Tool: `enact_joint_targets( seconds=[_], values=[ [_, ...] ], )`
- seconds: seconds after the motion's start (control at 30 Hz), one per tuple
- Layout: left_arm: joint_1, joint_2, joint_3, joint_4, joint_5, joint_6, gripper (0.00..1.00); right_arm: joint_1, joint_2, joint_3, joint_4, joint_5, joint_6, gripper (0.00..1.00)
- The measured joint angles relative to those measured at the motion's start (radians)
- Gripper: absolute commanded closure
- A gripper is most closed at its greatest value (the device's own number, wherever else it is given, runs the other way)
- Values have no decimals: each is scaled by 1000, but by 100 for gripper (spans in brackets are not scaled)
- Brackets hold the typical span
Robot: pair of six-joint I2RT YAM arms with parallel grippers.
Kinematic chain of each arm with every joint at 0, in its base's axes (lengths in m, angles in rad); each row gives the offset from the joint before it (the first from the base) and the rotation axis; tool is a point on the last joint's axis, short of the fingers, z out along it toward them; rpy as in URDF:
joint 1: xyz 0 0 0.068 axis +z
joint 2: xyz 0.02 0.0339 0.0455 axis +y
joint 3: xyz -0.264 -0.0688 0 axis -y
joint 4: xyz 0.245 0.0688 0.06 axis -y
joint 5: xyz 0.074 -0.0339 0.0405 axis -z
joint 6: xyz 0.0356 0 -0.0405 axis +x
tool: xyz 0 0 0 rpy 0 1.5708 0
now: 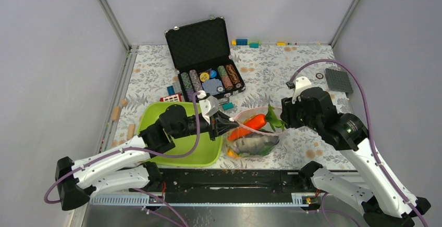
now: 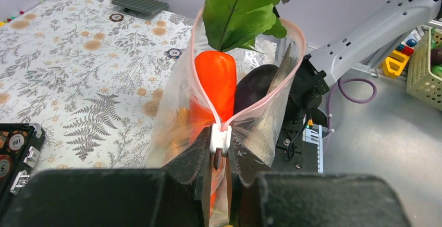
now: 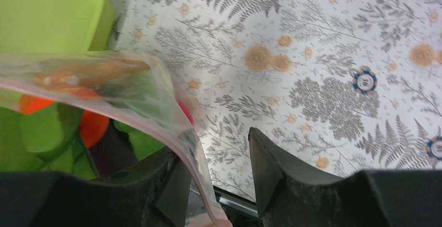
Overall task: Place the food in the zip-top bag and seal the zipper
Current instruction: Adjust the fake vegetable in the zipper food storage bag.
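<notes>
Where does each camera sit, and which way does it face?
Top external: above and behind the bases, looking down at the table; both arms show, left gripper and right gripper at the zip-top bag's ends.
Left wrist: on the left arm, looking along the bag toward the right arm; its fingers pinch the zipper.
Right wrist: looking down at the table; its open fingers show beside the bag's edge.
Shared: the carrot, top and left wrist.

The bag (image 1: 259, 136) lies near the near edge of the table (image 1: 292, 71), about midway along it, just right of the tray (image 1: 200, 159). A carrot (image 1: 250, 124) lies in it behind a fish (image 1: 255, 144). The case (image 1: 200, 45) stands behind the tray.
</notes>
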Motion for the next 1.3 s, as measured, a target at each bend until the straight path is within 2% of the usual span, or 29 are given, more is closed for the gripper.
enact_joint_targets(
  seconds=[0.13, 0.3, 0.53, 0.8, 1.0, 1.17, 1.3],
  values=[
    [0, 16, 0, 13, -7, -30, 100, 0, 0, 1, -29, 39, 11, 46],
    [-10, 53, 2, 32, 16, -34, 100, 0, -7, 73, -44, 8, 9, 41],
    [-31, 66, 11, 31, 16, -30, 100, 0, -123, 156, 17, -17, 56, 42],
    [-32, 69, 20, 22, 9, -29, 100, 0, -82, 201, 33, -266, 87, 45],
    [-32, 68, 20, 18, 8, -30, 100, 0, 40, 208, 32, -313, 90, 61],
    [-32, 68, 20, 18, 2, -35, 100, 19, 102, 198, 31, -356, 104, 65],
    [-32, 68, 20, 18, 0, -49, 100, 96, 108, 174, 8, -320, 124, 65]
  ],
)
